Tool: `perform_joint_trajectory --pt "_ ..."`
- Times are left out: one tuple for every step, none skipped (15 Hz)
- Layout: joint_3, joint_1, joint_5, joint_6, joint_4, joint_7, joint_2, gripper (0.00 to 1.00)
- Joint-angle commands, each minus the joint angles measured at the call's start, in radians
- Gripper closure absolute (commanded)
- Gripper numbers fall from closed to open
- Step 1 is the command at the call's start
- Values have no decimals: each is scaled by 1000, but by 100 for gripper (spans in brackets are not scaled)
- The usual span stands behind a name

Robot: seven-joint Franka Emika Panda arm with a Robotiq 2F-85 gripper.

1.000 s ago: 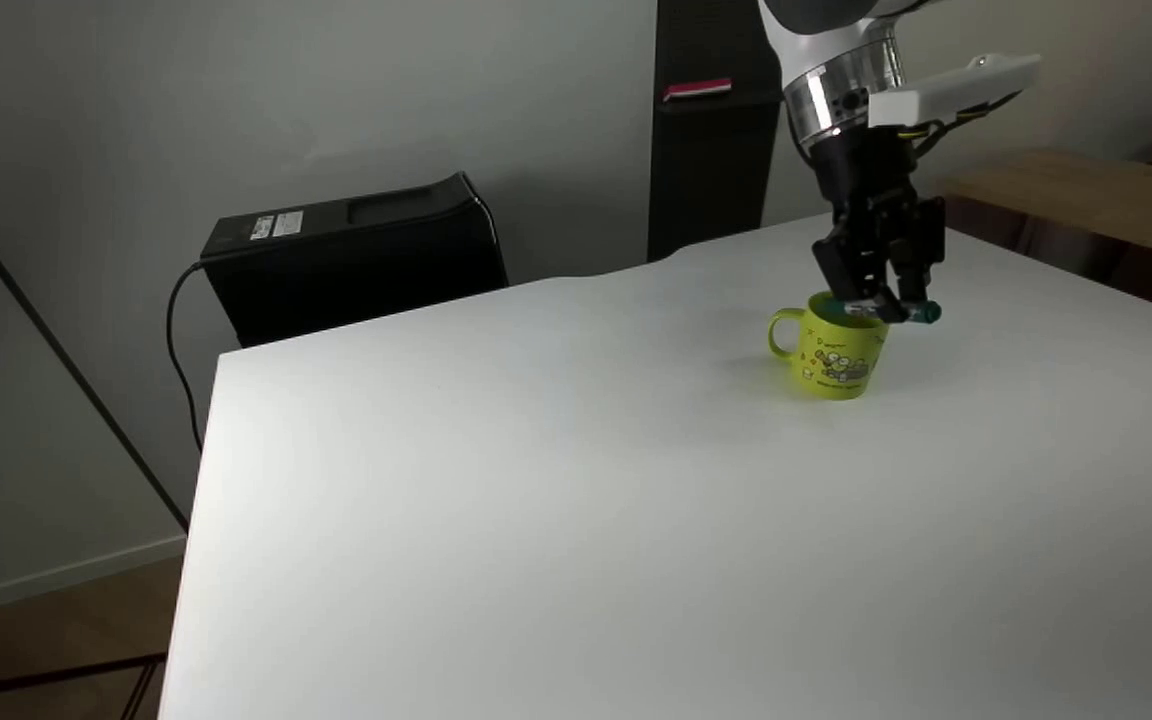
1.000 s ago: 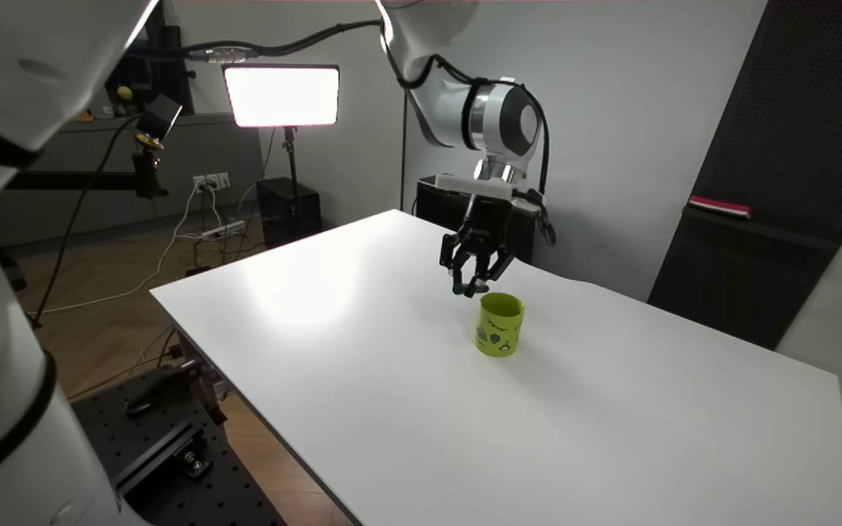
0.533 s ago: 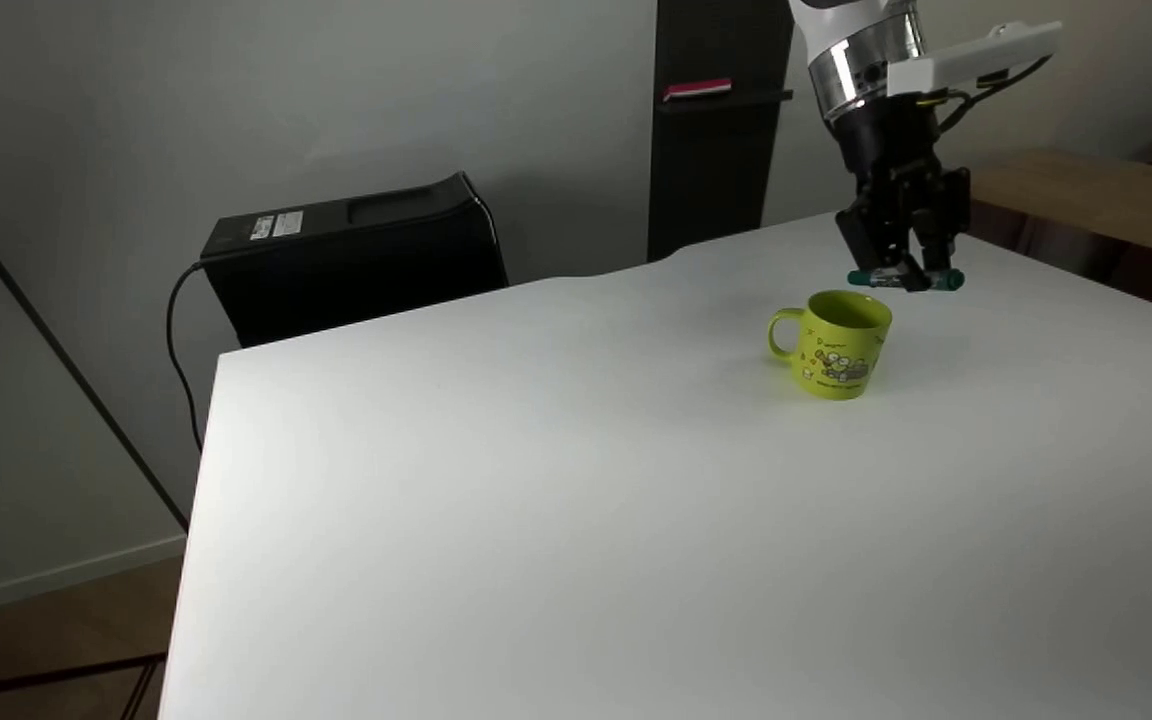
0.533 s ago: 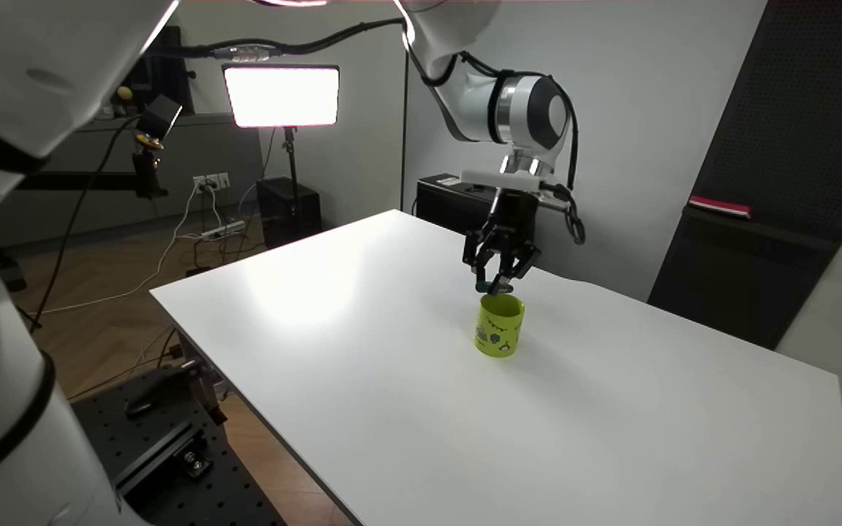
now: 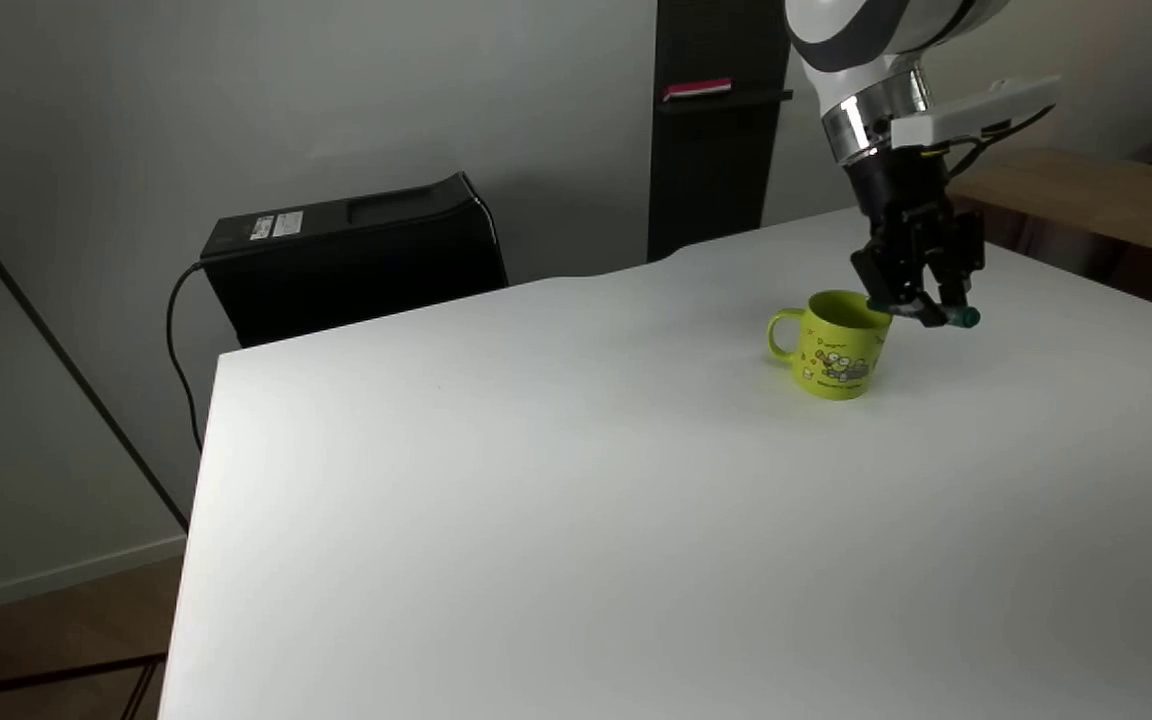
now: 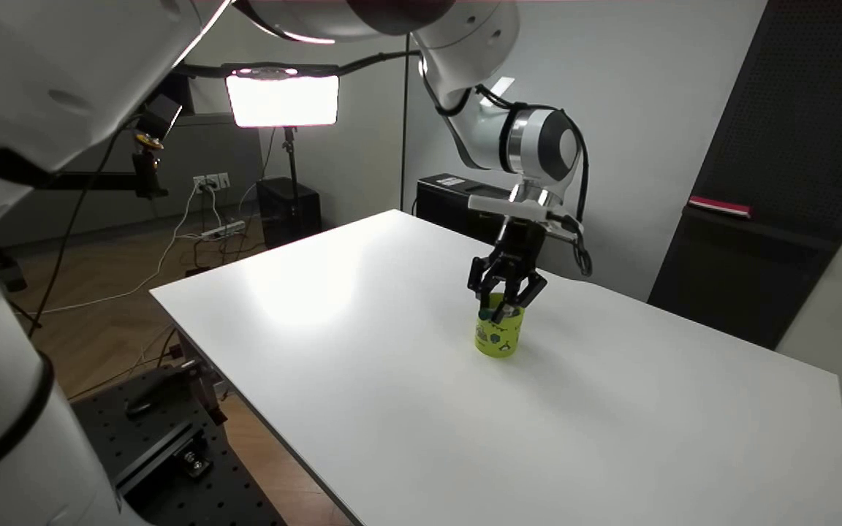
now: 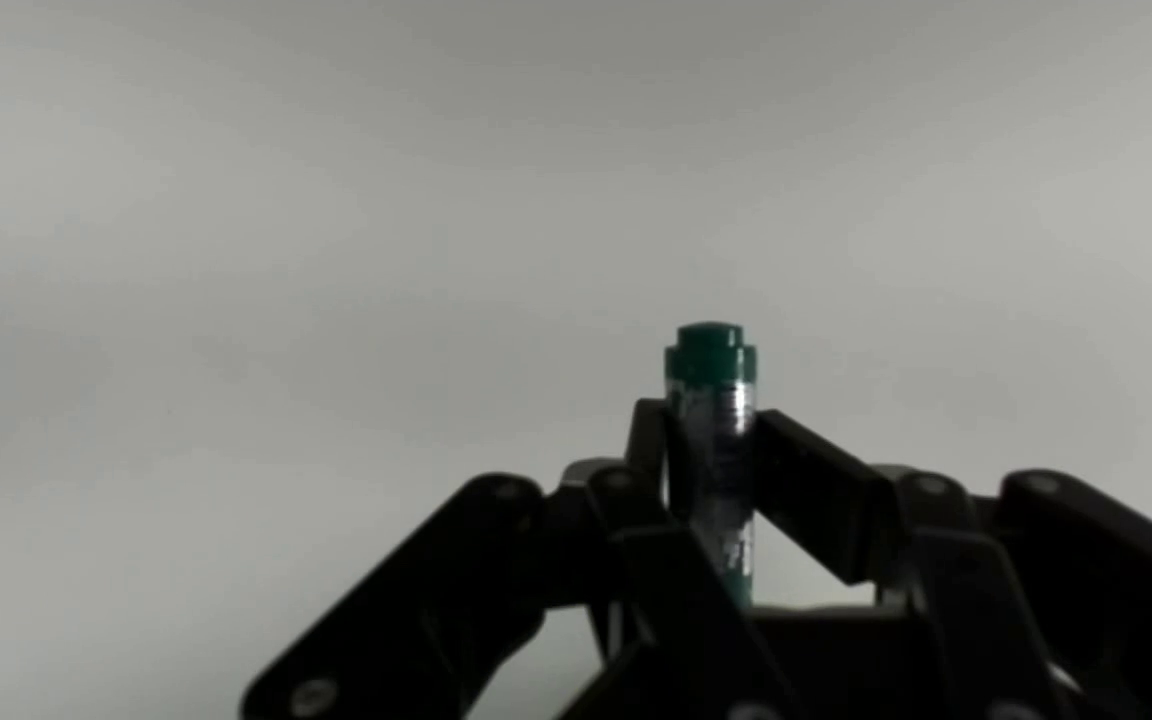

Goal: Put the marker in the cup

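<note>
The yellow-green cup [image 5: 836, 358] stands upright on the white table, its handle to the left in an exterior view. It also shows in an exterior view [image 6: 498, 340], partly covered by the fingers. My gripper [image 7: 712, 440] is shut on the marker [image 7: 711, 362], a short green pen with a silvery barrel. In an exterior view the gripper [image 5: 939, 312] is at the right of the cup's rim, near rim height, with the marker's green end [image 5: 963, 317] sticking out. In an exterior view the gripper [image 6: 492, 313] overlaps the cup's upper part. The cup is out of the wrist view.
The white table [image 5: 536, 500] carries the cup. A black box-shaped unit [image 5: 356, 260] stands behind the table. A bright light panel [image 6: 282, 102] on a stand is beyond its far side. A wooden surface [image 5: 1096, 200] lies at the back right.
The gripper, with the marker held throughout, has moved right in both exterior views. It rose in one of them, then came down in both over the last half second. The cup has not moved.
</note>
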Motion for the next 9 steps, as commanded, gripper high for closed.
perform_joint_trajectory --pt "5 1 23 -45 71 34 46 93" --pt "9 1 27 -45 74 26 50 93" --pt "12 3 29 -45 80 25 54 93" --pt "16 5 33 -50 92 24 57 93" --pt "19 8 35 -52 100 25 59 93" --pt "24 9 39 -52 109 23 58 93" --pt "26 13 42 -54 120 22 59 93" --pt "28 15 44 -51 129 21 59 93" --pt "31 18 43 -47 136 20 60 93"
